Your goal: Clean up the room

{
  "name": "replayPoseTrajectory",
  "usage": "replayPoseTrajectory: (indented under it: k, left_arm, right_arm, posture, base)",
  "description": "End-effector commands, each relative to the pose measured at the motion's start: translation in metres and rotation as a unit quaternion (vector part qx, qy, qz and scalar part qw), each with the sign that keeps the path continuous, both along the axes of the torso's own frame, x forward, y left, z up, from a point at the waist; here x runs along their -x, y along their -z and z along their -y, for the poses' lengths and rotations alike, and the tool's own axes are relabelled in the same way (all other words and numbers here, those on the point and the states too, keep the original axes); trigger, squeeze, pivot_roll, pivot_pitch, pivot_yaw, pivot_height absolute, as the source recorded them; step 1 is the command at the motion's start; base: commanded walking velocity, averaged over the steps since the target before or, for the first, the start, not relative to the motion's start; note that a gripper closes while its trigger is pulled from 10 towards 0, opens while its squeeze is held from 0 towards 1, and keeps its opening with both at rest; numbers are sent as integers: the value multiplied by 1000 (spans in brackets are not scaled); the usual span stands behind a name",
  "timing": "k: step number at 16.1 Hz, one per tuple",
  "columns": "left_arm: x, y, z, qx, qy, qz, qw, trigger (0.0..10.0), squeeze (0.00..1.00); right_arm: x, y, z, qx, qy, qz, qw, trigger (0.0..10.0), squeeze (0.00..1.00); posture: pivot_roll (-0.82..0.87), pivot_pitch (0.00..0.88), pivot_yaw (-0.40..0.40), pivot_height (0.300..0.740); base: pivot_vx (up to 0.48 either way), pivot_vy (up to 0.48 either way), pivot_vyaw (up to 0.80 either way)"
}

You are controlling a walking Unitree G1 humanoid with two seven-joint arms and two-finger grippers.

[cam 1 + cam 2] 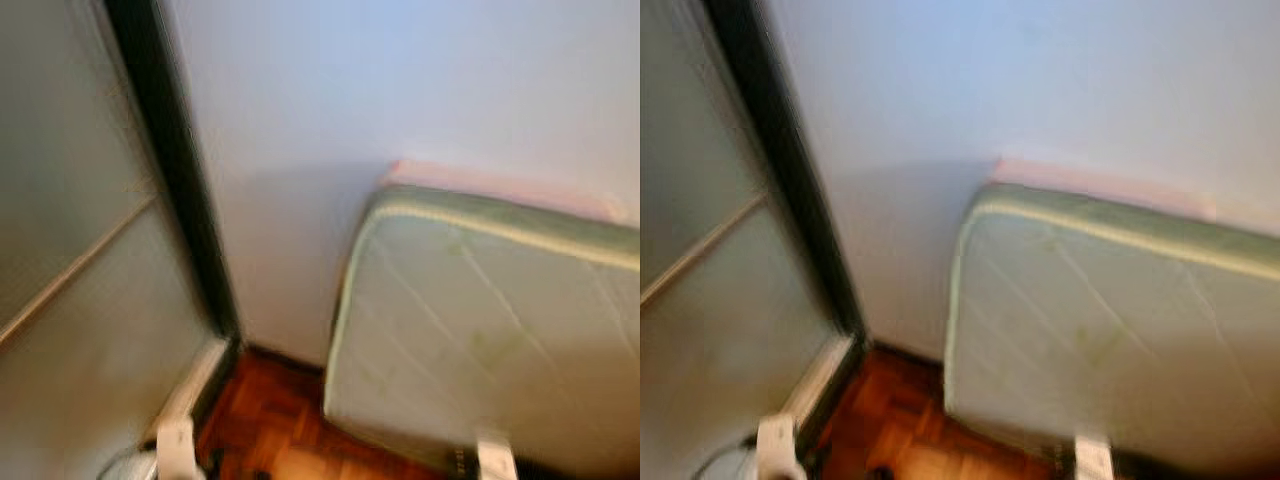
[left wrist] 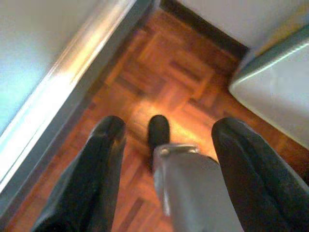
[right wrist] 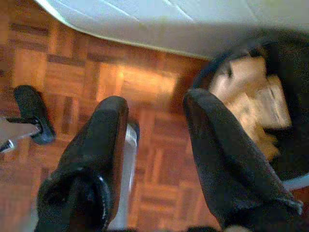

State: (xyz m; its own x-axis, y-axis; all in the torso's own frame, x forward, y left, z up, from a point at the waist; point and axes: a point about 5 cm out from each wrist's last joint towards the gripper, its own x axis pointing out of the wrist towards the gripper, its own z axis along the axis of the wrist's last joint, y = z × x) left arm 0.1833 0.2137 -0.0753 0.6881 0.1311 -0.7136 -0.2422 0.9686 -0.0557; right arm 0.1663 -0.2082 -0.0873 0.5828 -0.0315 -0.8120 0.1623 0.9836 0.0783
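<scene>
Below, right gripper point(image 3: 154, 145) fingers apart over parquet floor point(image 3: 67, 67), black bin point(image 3: 289, 121) of crumpled paper just beside one finger, mattress point(image 1: 480, 330) on edge, long side along wall point(image 1: 380, 80), left gripper point(image 2: 166, 159) likewise spread, empty.

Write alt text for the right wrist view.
The right end effector hangs open above a wooden parquet floor, holding nothing. Beside it stands a dark bin with pale crumpled items inside, and a pale mattress lies beyond.
</scene>
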Motion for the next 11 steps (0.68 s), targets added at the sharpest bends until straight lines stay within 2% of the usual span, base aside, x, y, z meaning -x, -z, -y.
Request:
replayPoseTrajectory:
  k: [1, 4, 7, 8, 10, 11]
  left_arm:
    - [-16, -4, 6, -31, 174, -68, 982, 10000, 0]
    - [-17, -4, 6, -29, 175, -68, 982, 10000, 0]
    - [-17, -4, 6, -29, 177, -68, 982, 10000, 0]
    - [-17, -4, 6, -37, 185, -68, 980, 10000, 0]
    - [-18, -5, 6, -44, 192, -68, 978, 10000, 0]
    - [-18, -5, 6, -45, 195, -69, 977, 10000, 0]
  right_arm:
    - [-33, -14, -1, -46, 79, 35, 995, 10000, 0]
    - [-34, -15, 0, -44, 74, 39, 996, 10000, 0]
    - [-38, -19, 0, -21, 17, 52, 998, 10000, 0]
    - [-38, -19, 0, -34, 40, 59, 997, 10000, 0]
    - [-40, -20, 0, -17, -7, 60, 998, 10000, 0]
    - [-40, -20, -1, -18, -6, 60, 998, 10000, 0]
  posture:
    - [-20, 0, 10, 740]
    - [-19, 0, 7, 740]
    - [-18, 0, 7, 740]
    - [-17, 0, 7, 740]
    - [-23, 0, 5, 740]
    - [-24, 0, 5, 740]
  base:
    - [-244, 0, 0]
    - [-245, 0, 0]
    - [-241, 0, 0]
    - [0, 0, 0]
    - [0, 0, 0]
    - [0, 0, 0]
